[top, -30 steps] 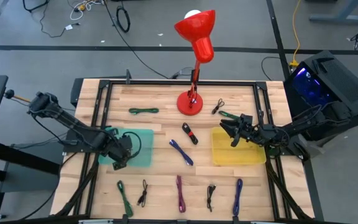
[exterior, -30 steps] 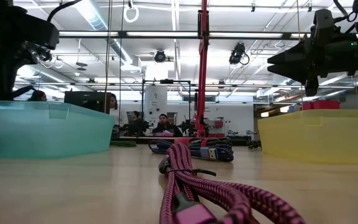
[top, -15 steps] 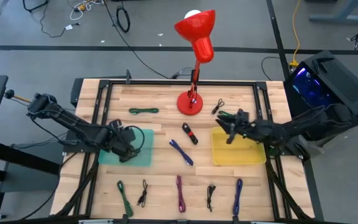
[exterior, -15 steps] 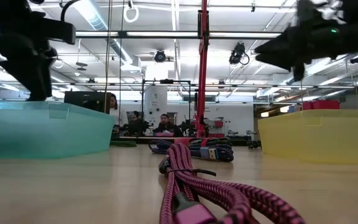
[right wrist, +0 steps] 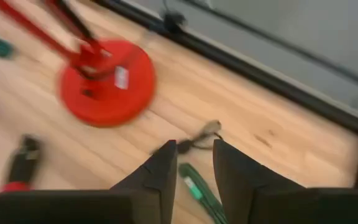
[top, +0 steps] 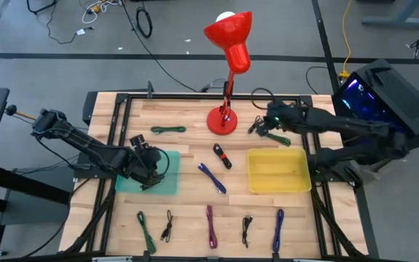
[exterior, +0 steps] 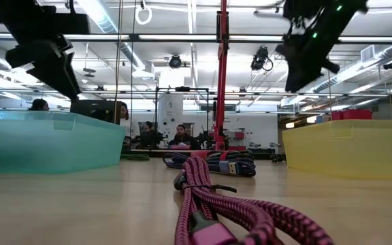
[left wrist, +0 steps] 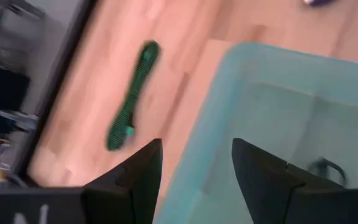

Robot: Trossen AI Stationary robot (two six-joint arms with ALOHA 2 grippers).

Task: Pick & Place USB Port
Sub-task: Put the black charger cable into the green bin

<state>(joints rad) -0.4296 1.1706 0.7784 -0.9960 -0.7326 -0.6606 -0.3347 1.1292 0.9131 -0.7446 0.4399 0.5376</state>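
No legible text, seemingly.

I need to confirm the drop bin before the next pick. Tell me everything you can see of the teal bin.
The teal bin is a shallow, see-through, plastic-looking rectangular tray with low walls, sitting flat on the wooden table toward its left side. The left gripper hovers over it, fingers open and empty. The left wrist view shows a dark cable lying inside. A green cable lies on the table just outside it.

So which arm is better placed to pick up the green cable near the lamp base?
The right. Its gripper hovers just beside that green cable and the black one, jaws empty. The left gripper is far off, over the teal bin.
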